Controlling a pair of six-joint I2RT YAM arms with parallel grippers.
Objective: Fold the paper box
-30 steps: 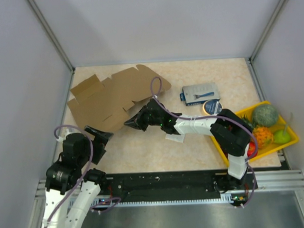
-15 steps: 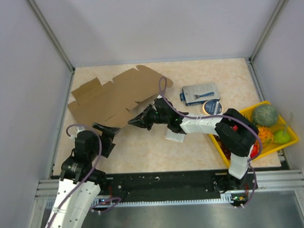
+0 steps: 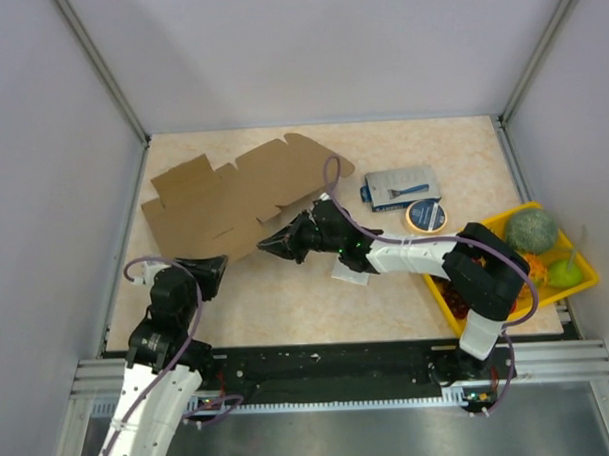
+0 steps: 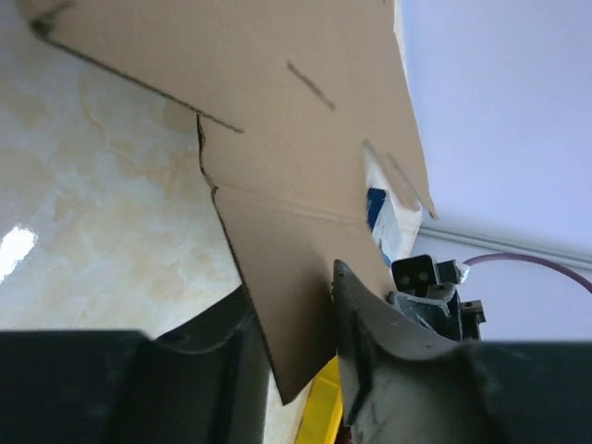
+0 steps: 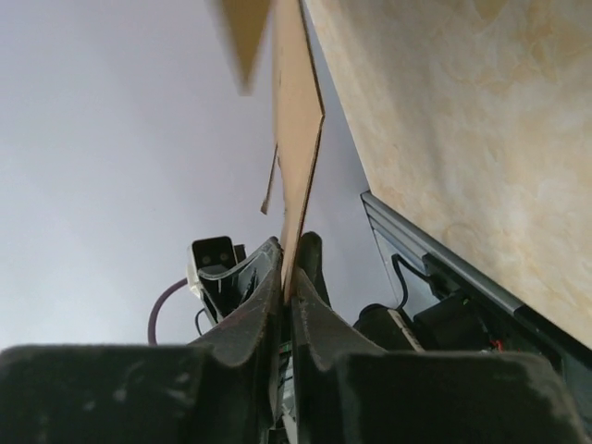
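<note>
**A:** Where's the box?

**B:** The paper box (image 3: 238, 195) lies opened out toward the far left corner of the bench (image 3: 432, 143), with its near edge tipped up. The right gripper (image 3: 268, 244) is clamped on that edge, and its wrist view shows the card pinched thin between the fingers.

**A:** And the left?

**B:** The left gripper (image 3: 216, 263) is at the near left flap, jaws half apart with the flap's corner between them. Whether they bear on the card, I cannot tell.

**A:** How should this step go?

**B:** I'd judge it a two-handed crease. Take hold well up the flap, not on its tip. Then turn it along the scored line while the right keeps the sheet from sliding. Pulling outward could tear the cut beside the flap.

**A:** Anything in the way?

**B:** A white packet (image 3: 350, 271) lies under the right forearm, near the lifted edge. A blue-and-white package (image 3: 403, 186) and a round tin (image 3: 425, 216) sit farther right. A yellow tray (image 3: 577, 283) of fruit is by the right edge. Only the packet looks close enough to catch a swinging flap.
</note>
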